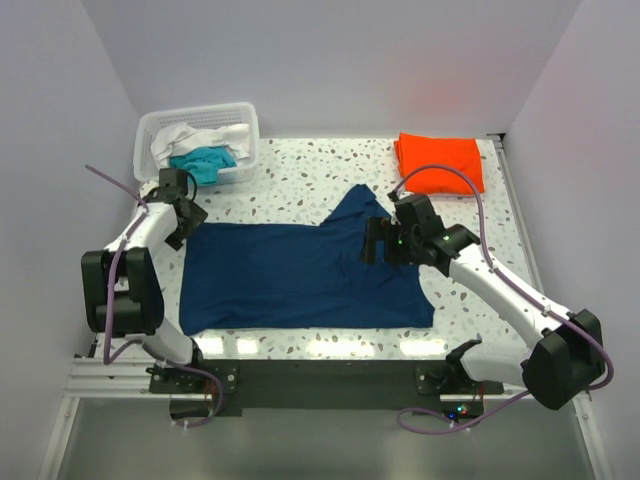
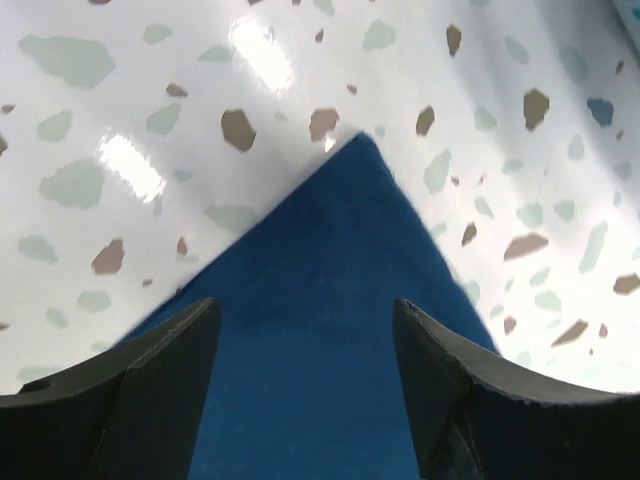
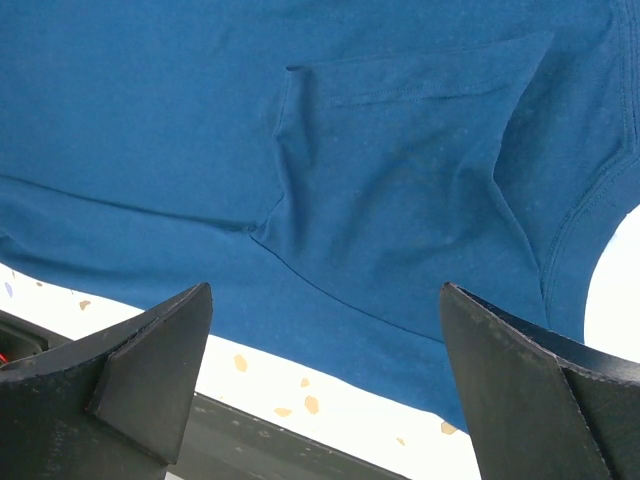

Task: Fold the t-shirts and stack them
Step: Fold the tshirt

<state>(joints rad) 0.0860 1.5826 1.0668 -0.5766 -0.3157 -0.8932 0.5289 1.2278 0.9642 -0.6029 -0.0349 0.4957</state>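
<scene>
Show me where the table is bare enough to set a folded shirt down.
Bare tabletop lies at the far edge, between the basket and the orange shirt. The spread navy shirt fills the middle.

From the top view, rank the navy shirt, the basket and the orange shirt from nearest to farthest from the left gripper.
1. Navy shirt, its corner under the left gripper.
2. Basket, back left.
3. Orange shirt, back right corner.

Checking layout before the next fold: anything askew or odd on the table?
The navy t-shirt isn't a clean rectangle: one part juts toward the far side near its right end, with creases around it. The orange t-shirt is folded at the far right corner; nothing else stands out.
</scene>
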